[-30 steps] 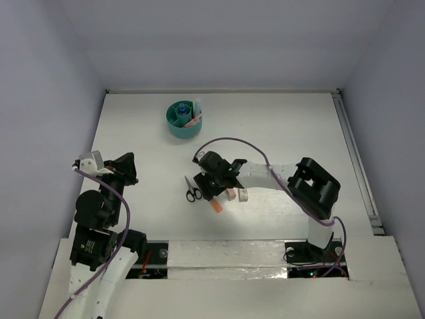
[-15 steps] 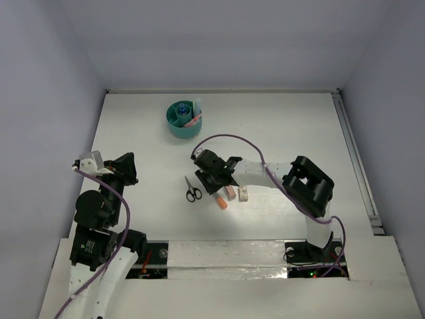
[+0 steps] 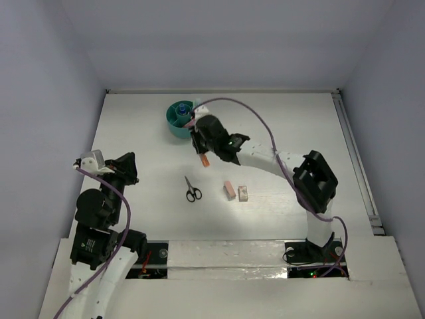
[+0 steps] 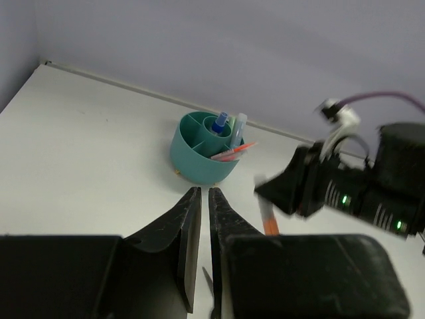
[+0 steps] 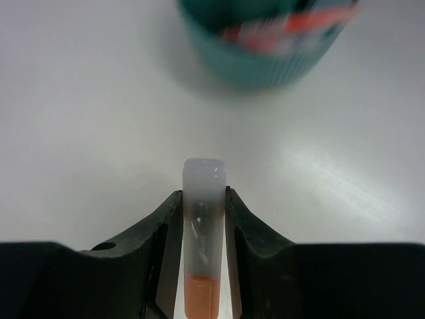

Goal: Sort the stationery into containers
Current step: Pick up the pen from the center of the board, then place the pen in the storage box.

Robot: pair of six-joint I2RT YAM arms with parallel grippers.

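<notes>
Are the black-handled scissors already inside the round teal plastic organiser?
No, the black-handled scissors lie on the white table, well apart from the round teal plastic organiser.

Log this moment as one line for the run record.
right gripper: shut on orange marker, near teal organiser | left gripper: shut, empty | on table: scissors, pink eraser, white eraser

No text, label, brand or number can be read on anything here.
</notes>
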